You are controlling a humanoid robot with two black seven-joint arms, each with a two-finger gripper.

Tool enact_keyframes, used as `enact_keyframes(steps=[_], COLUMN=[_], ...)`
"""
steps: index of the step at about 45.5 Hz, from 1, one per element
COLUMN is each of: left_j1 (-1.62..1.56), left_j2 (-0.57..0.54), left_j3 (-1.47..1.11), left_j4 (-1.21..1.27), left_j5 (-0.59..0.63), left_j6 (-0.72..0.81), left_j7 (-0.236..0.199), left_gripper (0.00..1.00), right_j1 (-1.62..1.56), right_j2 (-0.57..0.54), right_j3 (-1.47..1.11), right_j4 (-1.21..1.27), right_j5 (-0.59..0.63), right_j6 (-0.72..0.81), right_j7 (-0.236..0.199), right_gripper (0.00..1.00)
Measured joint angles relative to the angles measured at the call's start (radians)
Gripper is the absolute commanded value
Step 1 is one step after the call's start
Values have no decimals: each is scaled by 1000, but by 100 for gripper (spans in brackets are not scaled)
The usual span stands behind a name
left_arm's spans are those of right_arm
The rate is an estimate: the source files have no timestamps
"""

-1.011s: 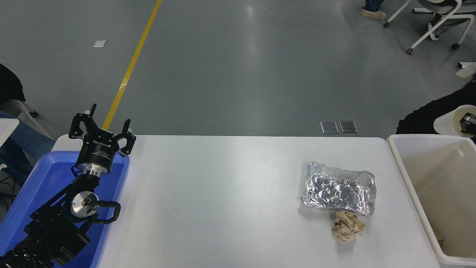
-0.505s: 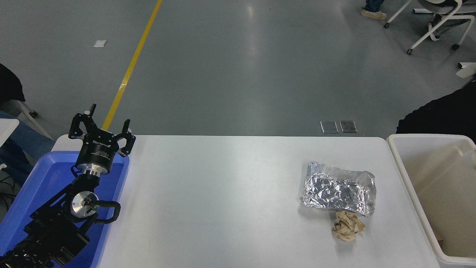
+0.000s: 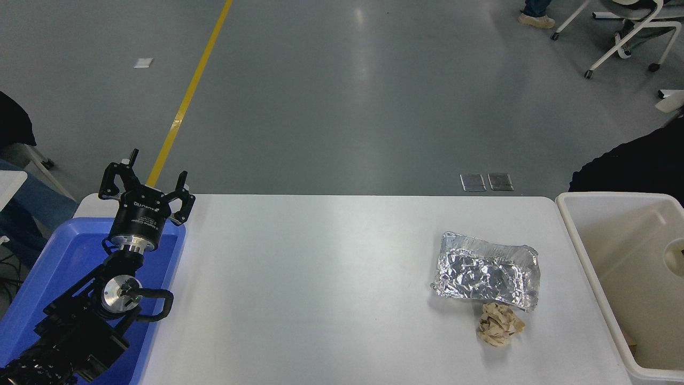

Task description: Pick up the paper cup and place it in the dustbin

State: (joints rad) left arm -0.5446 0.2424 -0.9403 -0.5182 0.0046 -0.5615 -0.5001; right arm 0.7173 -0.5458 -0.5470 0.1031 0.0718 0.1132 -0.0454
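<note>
The white paper cup (image 3: 674,257) shows at the picture's right edge inside the off-white dustbin (image 3: 587,267), its round rim facing up and partly cut off by the frame. Nothing holds it. The dustbin stands at the table's right end. My right gripper is out of view. My left gripper (image 3: 151,175) is open and empty, parked at the lower left over the blue tray.
A crinkled silver foil tray (image 3: 487,270) lies on the white table (image 3: 320,278) at the right, with a crumpled brown paper ball (image 3: 499,324) just in front of it. A blue plastic tray (image 3: 59,267) sits at the left edge. A dark shape (image 3: 630,166) is beyond the dustbin.
One second ago my right gripper held the cup above the dustbin's far right corner. The gripper has left the view and the cup is now down inside the dustbin.
</note>
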Motion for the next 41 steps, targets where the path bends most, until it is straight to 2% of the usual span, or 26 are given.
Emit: enact_keyframes(steps=[22,34,41], left_j1=[0,0,0], left_j2=[0,0,0], left_j3=[0,0,1], left_j4=[0,0,0], left_j5=[0,0,0], left_j6=[0,0,0], left_j7=[0,0,0], left_gripper=[98,98,98], right_j1=[217,511,682], right_j2=[1,15,47], right_j3=[-29,-211,-296], right_j4=[63,261,364], right_j5=[-3,-10,-12], right_j6=[7,61,148], right_j7=[-1,-1,-2], right_gripper=[100,100,100])
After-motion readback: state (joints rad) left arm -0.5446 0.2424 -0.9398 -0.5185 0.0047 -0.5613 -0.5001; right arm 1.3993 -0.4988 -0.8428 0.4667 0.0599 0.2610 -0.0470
